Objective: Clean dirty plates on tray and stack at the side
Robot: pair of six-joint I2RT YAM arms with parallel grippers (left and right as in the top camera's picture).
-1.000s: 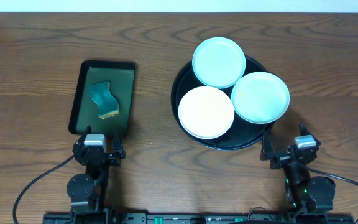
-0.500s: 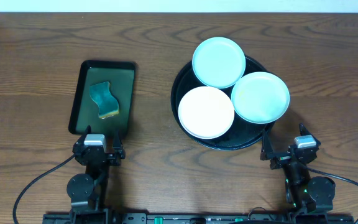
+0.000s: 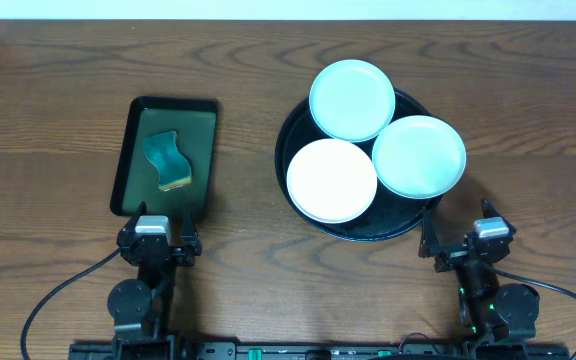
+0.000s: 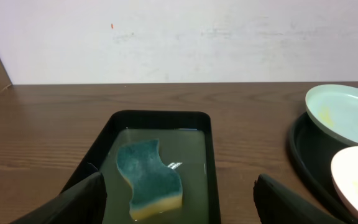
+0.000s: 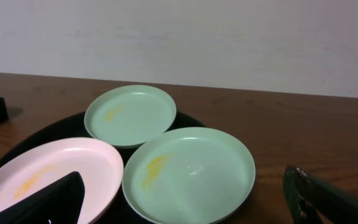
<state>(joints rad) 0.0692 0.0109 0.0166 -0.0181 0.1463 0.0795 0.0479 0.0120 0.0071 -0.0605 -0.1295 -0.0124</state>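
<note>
Plates (image 3: 332, 180), three of them and all smeared yellow, are found sitting on the round black tray (image 3: 388, 224), edges hanging over the rim. Left gripper (image 3: 158, 240) and right gripper (image 3: 463, 245) are both spread wide, nothing held. Sponge (image 3: 168, 160) is parked in the rectangular tray (image 3: 126, 150).

I'm counting one white plate (image 3: 331, 180), one pale blue plate (image 3: 352, 99) and one mint plate (image 3: 419, 156), so three in all. One round black tray (image 3: 368, 228) is carrying them. One rectangular tray (image 3: 133, 120) is holding one sponge (image 3: 168, 160). Two grippers are showing: left gripper (image 3: 158, 240), right gripper (image 3: 466, 245). One table (image 3: 48, 100) is sitting under everything.
</note>
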